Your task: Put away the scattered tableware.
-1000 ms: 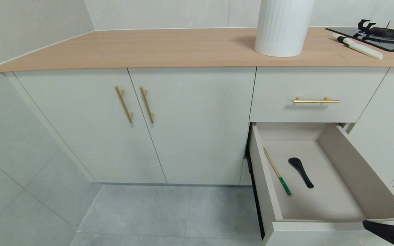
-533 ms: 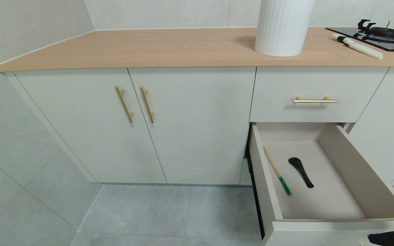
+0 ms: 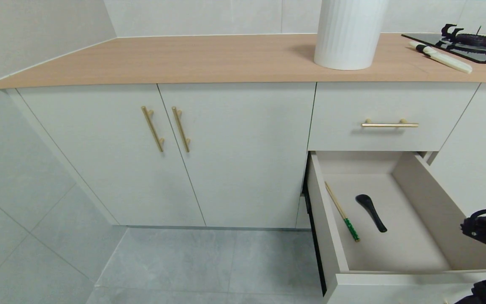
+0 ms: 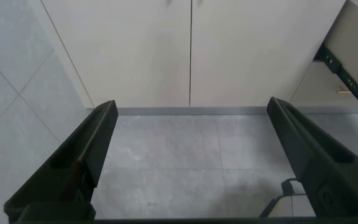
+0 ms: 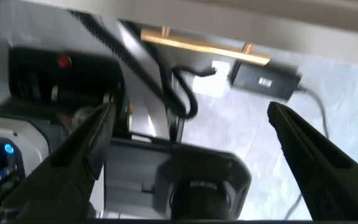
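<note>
Tableware is mostly put away: chopsticks (image 3: 343,212) lie along the left wall of the open drawer (image 3: 437,202), black spoon (image 3: 371,212) just beside them. A knife (image 3: 441,58) sits up on the tabletop (image 3: 184,59) by the stove (image 3: 475,40), so I'd guess that's next. Left hand (image 4: 191,106) hangs spread and empty over the floor (image 4: 166,155); right hand (image 5: 191,112) is spread and empty too, low near a gold handle (image 5: 204,46). Risks: the right arm rising could clip the pulled-out drawer, or the knife slips from a shallow pinch.

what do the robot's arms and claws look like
Both are black. The left claw and right claw each have two long, flat fingers tapering toward the tips. The right arm is black too, with a thin cable arching over it.
</note>
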### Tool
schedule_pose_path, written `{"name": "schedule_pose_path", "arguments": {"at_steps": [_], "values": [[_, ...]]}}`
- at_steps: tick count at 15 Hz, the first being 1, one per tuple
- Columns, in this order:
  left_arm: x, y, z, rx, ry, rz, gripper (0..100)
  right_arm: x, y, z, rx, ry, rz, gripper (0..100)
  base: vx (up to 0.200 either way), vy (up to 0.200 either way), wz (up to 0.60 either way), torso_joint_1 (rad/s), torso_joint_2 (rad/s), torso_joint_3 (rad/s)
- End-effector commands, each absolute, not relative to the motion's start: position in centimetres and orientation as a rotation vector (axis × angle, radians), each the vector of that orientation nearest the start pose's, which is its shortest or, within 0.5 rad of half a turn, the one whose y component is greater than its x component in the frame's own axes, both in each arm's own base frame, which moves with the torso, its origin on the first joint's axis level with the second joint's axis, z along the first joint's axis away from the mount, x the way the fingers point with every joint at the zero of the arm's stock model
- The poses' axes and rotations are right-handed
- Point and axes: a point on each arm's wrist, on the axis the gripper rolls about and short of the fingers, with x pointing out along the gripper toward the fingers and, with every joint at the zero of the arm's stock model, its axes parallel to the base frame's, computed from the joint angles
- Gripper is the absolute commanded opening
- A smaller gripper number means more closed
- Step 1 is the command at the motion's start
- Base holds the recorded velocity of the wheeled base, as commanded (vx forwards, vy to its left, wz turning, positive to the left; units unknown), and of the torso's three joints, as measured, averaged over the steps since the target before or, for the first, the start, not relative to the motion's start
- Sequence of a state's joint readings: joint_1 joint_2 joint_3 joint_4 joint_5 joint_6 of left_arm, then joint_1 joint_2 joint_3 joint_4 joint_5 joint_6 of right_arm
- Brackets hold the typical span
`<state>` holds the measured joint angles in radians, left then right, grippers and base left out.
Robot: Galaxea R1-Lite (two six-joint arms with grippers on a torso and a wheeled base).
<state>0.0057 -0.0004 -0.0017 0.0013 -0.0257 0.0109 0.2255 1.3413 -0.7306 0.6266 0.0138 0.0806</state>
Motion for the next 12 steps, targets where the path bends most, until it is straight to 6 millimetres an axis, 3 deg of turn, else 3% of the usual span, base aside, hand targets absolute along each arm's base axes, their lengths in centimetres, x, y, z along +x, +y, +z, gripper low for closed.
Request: {"name": "schedule_pose_path", "arguments": {"at_steps": [1, 12], "values": [[-2.29, -0.07, 7.57, 0.011, 0.000, -0.020, 100, 16.02, 3.96, 13.95, -0.081, 1.338, 0.153, 100, 0.000, 0.000, 0.00, 0.000, 0.00, 0.000], [-2.29, -0.07, 7.57, 0.011, 0.000, -0.020, 100, 16.55, 3.87, 13.86, -0.046, 1.150, 0.074, 100, 0.000, 0.000, 0.00, 0.000, 0.00, 0.000]]}}
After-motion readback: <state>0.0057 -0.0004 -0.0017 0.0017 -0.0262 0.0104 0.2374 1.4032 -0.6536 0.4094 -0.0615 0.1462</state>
